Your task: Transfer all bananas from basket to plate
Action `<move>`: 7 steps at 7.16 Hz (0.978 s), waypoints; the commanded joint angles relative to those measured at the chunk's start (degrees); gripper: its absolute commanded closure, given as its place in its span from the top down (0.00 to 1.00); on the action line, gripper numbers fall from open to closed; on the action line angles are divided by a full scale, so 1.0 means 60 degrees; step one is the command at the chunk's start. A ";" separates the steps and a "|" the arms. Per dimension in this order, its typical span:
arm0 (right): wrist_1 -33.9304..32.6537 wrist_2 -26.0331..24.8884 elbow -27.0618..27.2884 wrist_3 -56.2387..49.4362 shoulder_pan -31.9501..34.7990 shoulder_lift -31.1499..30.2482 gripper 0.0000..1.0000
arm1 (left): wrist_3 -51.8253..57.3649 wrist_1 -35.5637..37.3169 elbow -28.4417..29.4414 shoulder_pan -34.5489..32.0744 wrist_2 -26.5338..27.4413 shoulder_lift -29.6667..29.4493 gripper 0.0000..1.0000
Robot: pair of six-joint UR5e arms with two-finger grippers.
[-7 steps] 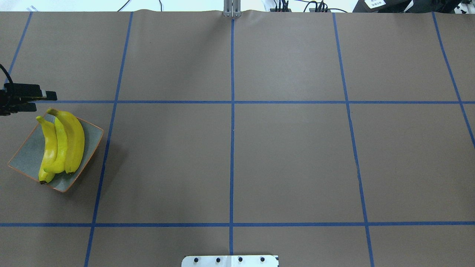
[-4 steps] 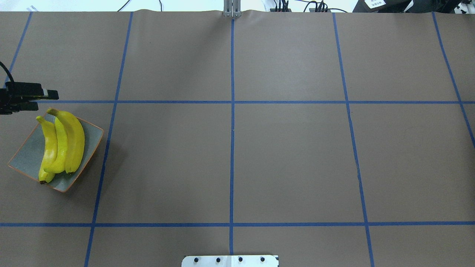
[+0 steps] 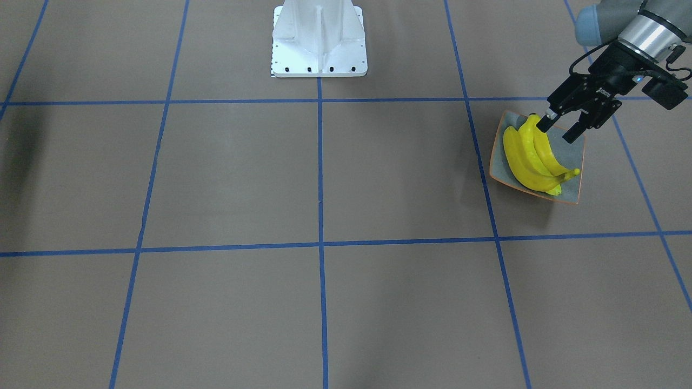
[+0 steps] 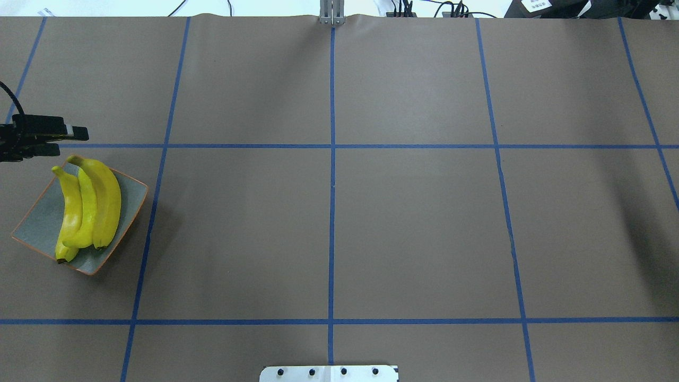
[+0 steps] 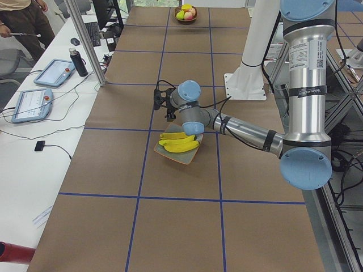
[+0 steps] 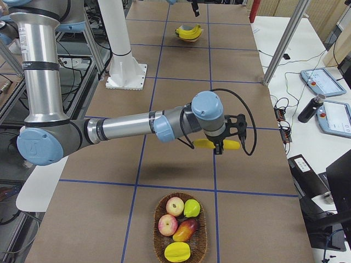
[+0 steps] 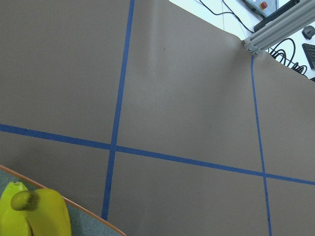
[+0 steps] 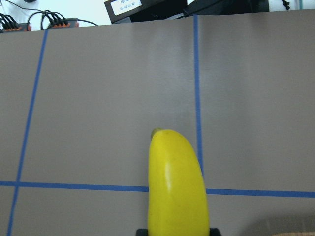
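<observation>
Three yellow bananas (image 4: 90,207) lie side by side on the grey-green square plate (image 4: 32,225) at the table's left edge; both also show in the front view, bananas (image 3: 527,159) on plate (image 3: 574,159). My left gripper (image 4: 57,141) is open and empty, hovering above the plate's far corner, over the banana tips (image 3: 559,128). My right gripper (image 6: 220,147) is shut on a fourth banana (image 8: 174,187) and holds it above the brown table, between the basket (image 6: 159,244) and the middle of the table.
The wicker basket holds apples, a mango and a star fruit (image 6: 176,251). It sits near the table's right end. The white robot base (image 3: 319,40) stands at the table's edge. Tablets and a bottle lie on the side bench (image 6: 323,109).
My left gripper has drifted slightly away from the plate, toward the far side and a little right in the overhead view. The bananas on the plate have not moved.
</observation>
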 commanded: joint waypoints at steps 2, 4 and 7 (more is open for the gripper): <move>0.0252 -0.0339 0.1208 0.5183 -0.2252 0.1881 0.00 | -0.0277 0.0012 -0.0014 0.0020 -0.0019 -0.0619 1.00; 0.0297 -0.1755 0.1630 0.7575 -0.3948 0.2926 0.00 | -0.0555 -0.0017 -0.0043 0.0063 -0.0106 -0.1190 1.00; 0.0282 -0.3776 0.1634 1.0071 -0.6190 0.4450 0.00 | -0.2261 -0.0061 -0.0015 0.0529 -0.0093 -0.3515 1.00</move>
